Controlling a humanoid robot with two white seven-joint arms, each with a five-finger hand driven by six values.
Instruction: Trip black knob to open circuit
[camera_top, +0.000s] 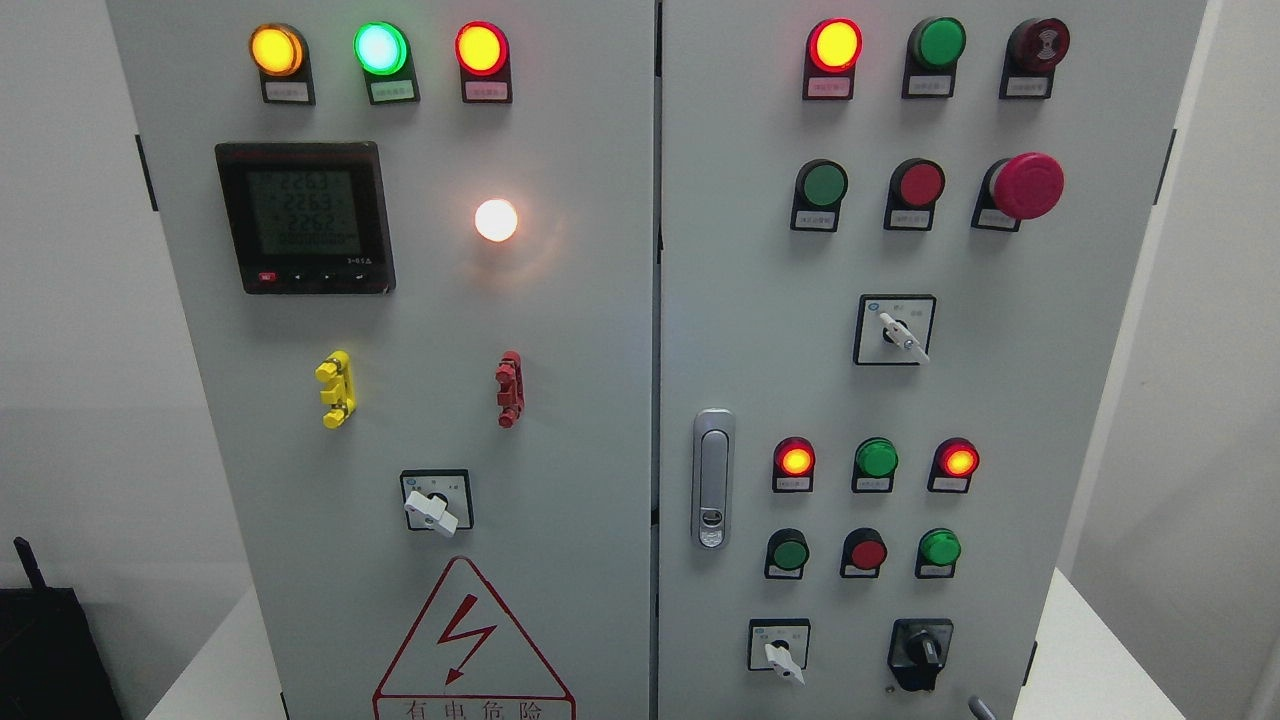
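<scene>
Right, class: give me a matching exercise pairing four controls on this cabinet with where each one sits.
Things:
1. black knob
2. digital meter
3. red mushroom button
4. door latch

Places:
A. upper left of left door
B. left edge of right door, mid-height
C. bottom right of right door
D. upper right of right door

Pairs: 1-C, 2-A, 3-D, 4-B

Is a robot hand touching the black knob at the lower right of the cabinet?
Apart. The head view shows the black knob with bare panel all around it, and only the grey tip of the robot hand appears, at the bottom edge of the picture.
</scene>
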